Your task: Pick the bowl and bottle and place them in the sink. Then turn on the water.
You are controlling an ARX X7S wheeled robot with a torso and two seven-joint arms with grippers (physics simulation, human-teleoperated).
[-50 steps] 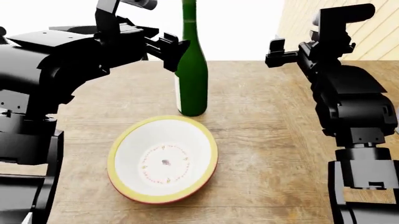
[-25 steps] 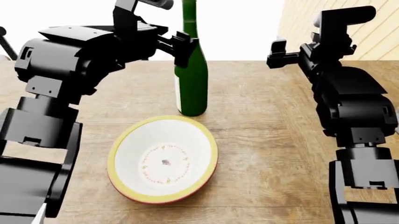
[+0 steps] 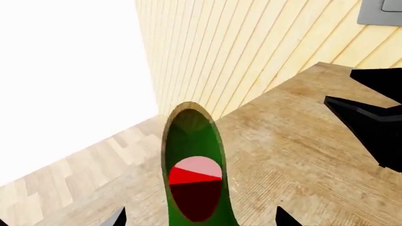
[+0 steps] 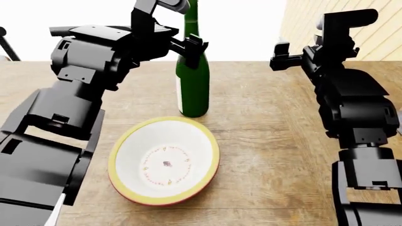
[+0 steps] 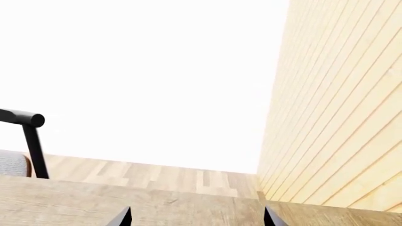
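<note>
The dark green bottle (image 4: 193, 82) stands upright on the wooden table (image 4: 270, 141), behind the bowl (image 4: 164, 161). The bowl is white with a yellow rim and lies near the front. My left gripper (image 4: 191, 47) is open at the bottle's shoulder. In the left wrist view the bottle (image 3: 195, 179) stands between the two spread fingertips (image 3: 118, 219), with gaps on both sides. My right gripper (image 4: 280, 55) is open and empty, held above the table to the right of the bottle. Its fingertips (image 5: 123, 218) frame bare table. The sink and faucet are out of view.
A yellow plank wall (image 4: 351, 28) rises at the back right, with a grey plate (image 3: 380, 12) on it. A black chair frame (image 5: 28, 141) stands beyond the table's far edge. My right arm (image 3: 370, 127) shows in the left wrist view.
My left arm has swung right and forward, bringing its open gripper from beside the bottle to around its shoulder. The right arm, bottle and bowl have stayed put.
</note>
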